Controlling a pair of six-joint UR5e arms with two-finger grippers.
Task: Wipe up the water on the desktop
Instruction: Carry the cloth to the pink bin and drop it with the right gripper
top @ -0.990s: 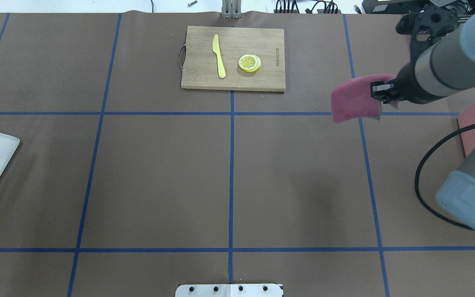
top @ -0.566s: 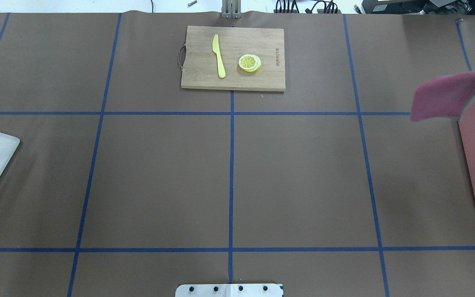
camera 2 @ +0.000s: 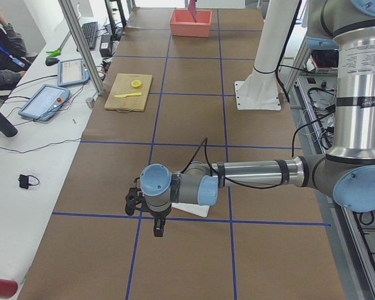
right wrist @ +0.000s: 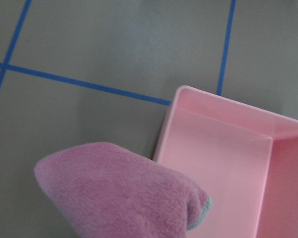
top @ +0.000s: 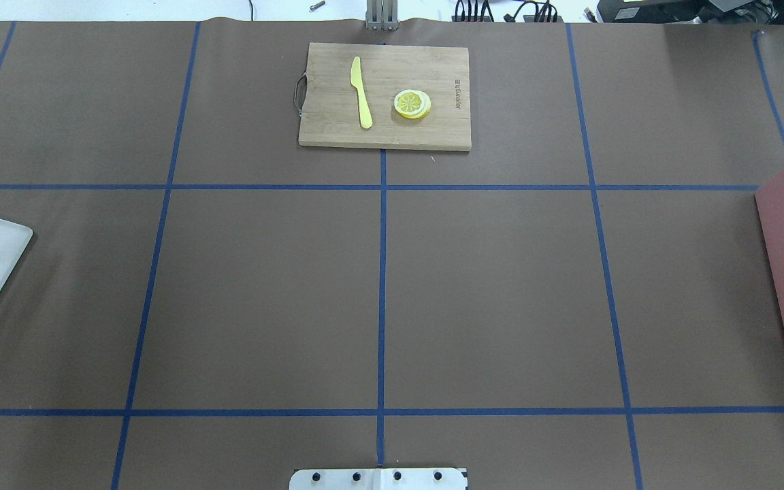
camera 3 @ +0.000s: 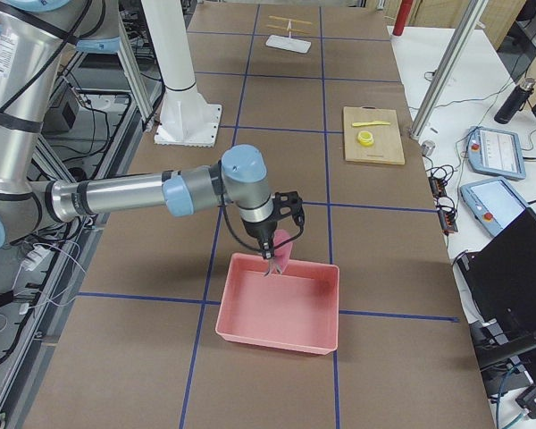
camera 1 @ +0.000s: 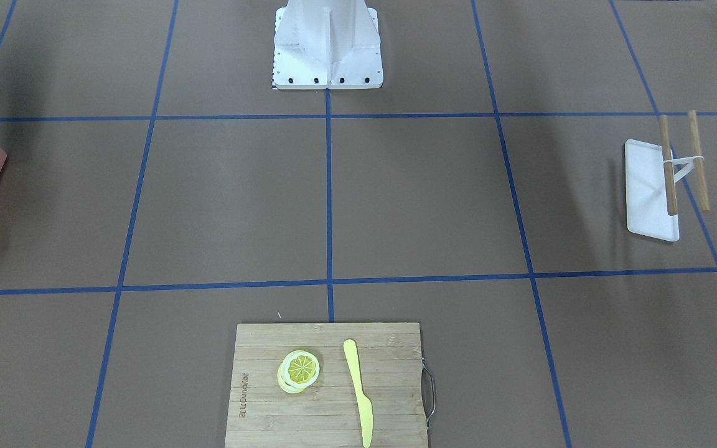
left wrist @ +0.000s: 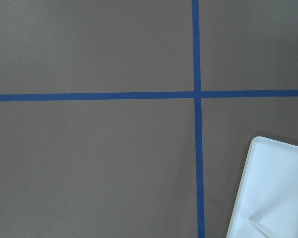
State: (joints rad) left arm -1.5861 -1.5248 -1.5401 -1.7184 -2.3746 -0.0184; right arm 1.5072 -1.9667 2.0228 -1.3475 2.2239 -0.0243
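The right gripper (camera 3: 270,253) hangs over the pink bin's (top: 776,265) rim, on the side facing the middle of the tabletop (top: 501,286). A pink cloth (right wrist: 119,193) dangles from it, clamped in its jaws. The brown, blue-taped tabletop lies under the bin and stretches away from it. The left gripper (camera 2: 158,228) hovers high at the end opposite the bin, next to a white tray (left wrist: 273,193). I cannot tell its jaw state. A cutting board (top: 337,133) with a yellow knife (top: 362,95) and lemon slices (top: 412,104) lies well apart from the bin.
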